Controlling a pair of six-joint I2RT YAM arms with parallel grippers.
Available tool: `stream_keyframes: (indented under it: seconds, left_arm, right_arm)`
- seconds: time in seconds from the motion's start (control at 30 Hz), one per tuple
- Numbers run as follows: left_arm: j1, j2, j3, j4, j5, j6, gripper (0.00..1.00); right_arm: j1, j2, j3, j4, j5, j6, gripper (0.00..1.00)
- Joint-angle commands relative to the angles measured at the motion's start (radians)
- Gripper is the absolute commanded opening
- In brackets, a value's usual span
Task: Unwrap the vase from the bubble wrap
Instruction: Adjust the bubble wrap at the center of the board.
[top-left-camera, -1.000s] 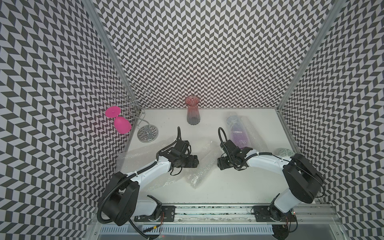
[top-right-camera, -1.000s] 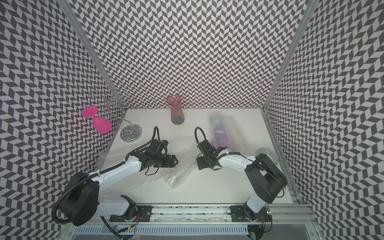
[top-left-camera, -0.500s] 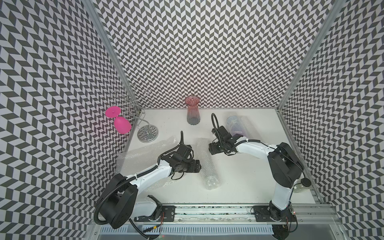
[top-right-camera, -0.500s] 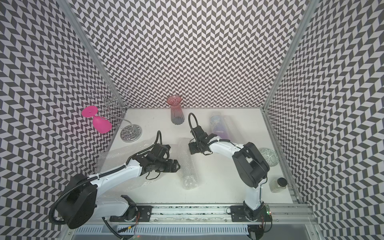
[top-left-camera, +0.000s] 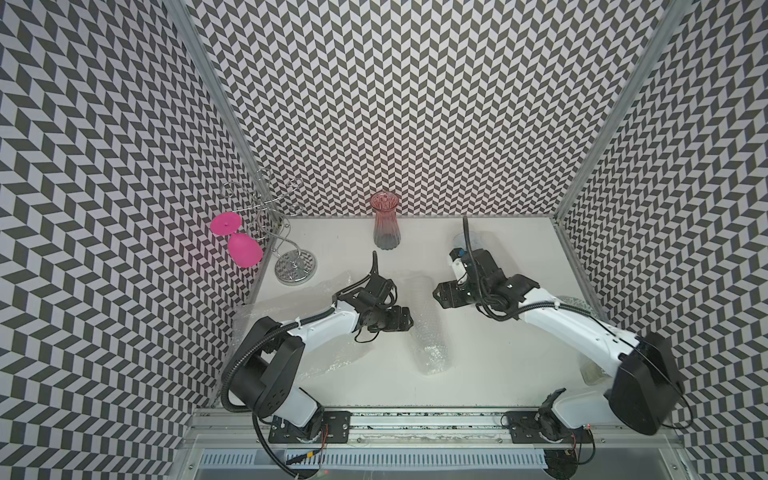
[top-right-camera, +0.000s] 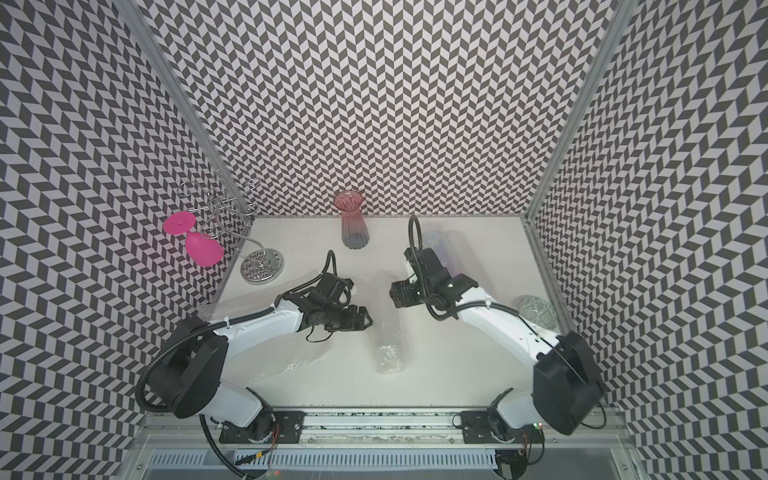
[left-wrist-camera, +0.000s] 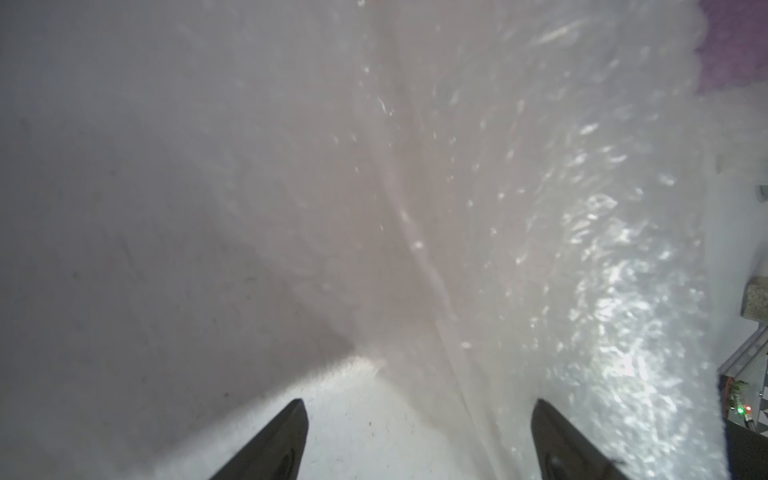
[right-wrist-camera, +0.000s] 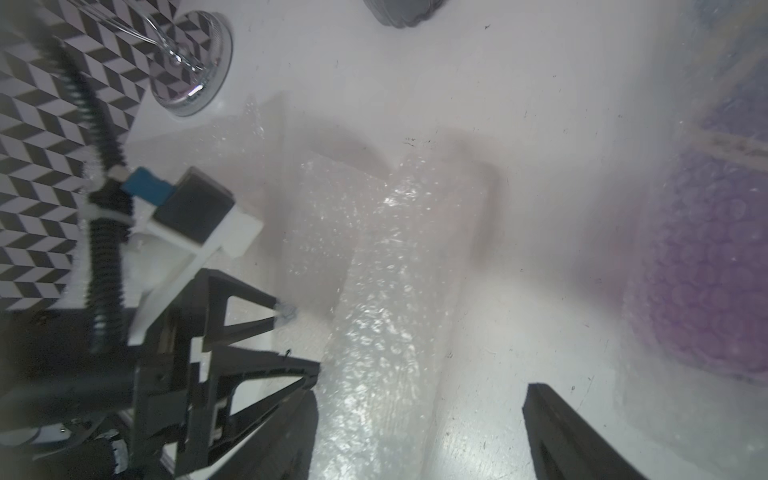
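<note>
The left pincer (top-left-camera: 410, 322) is released. Its two dark fingers (left-wrist-camera: 286, 436) are spread wide, with only bare worktop (left-wrist-camera: 365, 415) and the edge of a bubble wrap roll (top-left-camera: 428, 332) between them, and nothing is gripped. The roll lies flat on the worktop just ahead of its tips, in the gap between the two pincers; whether a vase sits inside it I cannot tell. The right pincer (top-left-camera: 435, 293) faces the roll from the opposite side and is likewise released. In the right wrist view its fingers (right-wrist-camera: 561, 436) are far apart, and the roll runs through the gap, close to one finger and clear of the other. Off to the side of the right pincer, toward the back wall and partly under its wrist, lies a purple vase (right-wrist-camera: 706, 270) wrapped in bubble wrap. A loose flat sheet (top-left-camera: 332, 357) of wrap lies behind the left pincer, under that arm. Beyond both pincers, by the back wall, a reddish vase (top-left-camera: 386, 226) stands upright and bare.
</note>
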Motion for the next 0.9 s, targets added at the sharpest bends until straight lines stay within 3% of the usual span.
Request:
stream_keyframes:
  seconds: [0.0, 0.2, 0.53, 0.87]
  left_arm:
    - [0.008, 0.047, 0.072, 0.023, 0.015, 0.019, 0.84]
    - [0.019, 0.115, 0.155, -0.004, 0.018, 0.044, 0.84]
    - [0.014, 0.065, 0.132, -0.030, 0.013, 0.065, 0.84]
    - [-0.063, -0.073, 0.076, -0.111, -0.107, 0.082, 0.84]
  right_arm:
    - [0.046, -0.070, -0.093, -0.034, -0.058, 0.054, 0.83]
    - [0.091, -0.162, -0.255, 0.015, -0.213, 0.132, 0.78]
    - [0.099, -0.290, -0.357, -0.007, -0.239, 0.178, 0.75]
    - [0.102, -0.374, -0.491, 0.036, -0.279, 0.223, 0.70]
